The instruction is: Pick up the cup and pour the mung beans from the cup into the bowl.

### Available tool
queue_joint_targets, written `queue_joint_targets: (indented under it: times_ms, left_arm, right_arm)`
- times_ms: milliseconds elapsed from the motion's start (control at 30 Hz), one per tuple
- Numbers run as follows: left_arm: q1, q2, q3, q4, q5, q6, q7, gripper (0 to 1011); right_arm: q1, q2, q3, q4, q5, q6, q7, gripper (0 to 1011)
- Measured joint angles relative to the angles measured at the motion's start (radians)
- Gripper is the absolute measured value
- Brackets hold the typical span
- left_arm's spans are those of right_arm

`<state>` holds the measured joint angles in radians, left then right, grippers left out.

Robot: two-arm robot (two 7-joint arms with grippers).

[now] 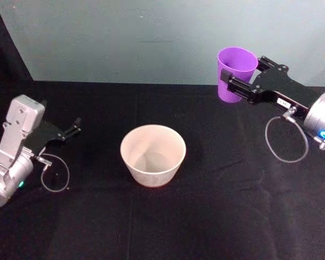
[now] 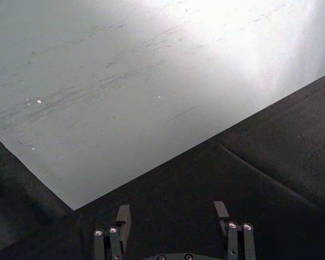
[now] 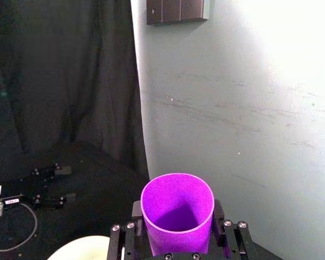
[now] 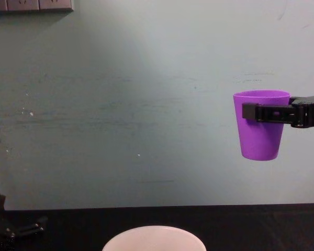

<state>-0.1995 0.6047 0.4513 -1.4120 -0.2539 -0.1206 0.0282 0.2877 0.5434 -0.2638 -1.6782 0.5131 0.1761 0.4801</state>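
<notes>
My right gripper point(image 1: 239, 81) is shut on the purple cup point(image 1: 235, 73), holding it upright in the air at the back right. From the chest view the cup point(image 4: 260, 125) hangs high above the table, up and to the right of the bowl point(image 4: 154, 239). The pale bowl point(image 1: 153, 154) stands on the black cloth in the middle; I see nothing in it. In the right wrist view the cup point(image 3: 177, 208) sits between the fingers, and its inside looks empty. My left gripper point(image 1: 73, 128) rests open at the left, with nothing between its fingers point(image 2: 123, 219).
A black cloth point(image 1: 216, 216) covers the table, with a pale wall point(image 1: 151, 38) behind it. Loose cable loops hang by both wrists, one by the right arm point(image 1: 286, 142).
</notes>
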Motion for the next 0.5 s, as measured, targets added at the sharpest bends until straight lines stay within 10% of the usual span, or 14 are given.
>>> queue_joint_targets:
  times_ms: [500]
  left_arm:
    - [0.000,0.000,0.000,0.000,0.000,0.000,0.000,1000]
  right_arm:
    - [0.000,0.000,0.000,0.000,0.000,0.000,0.000,736]
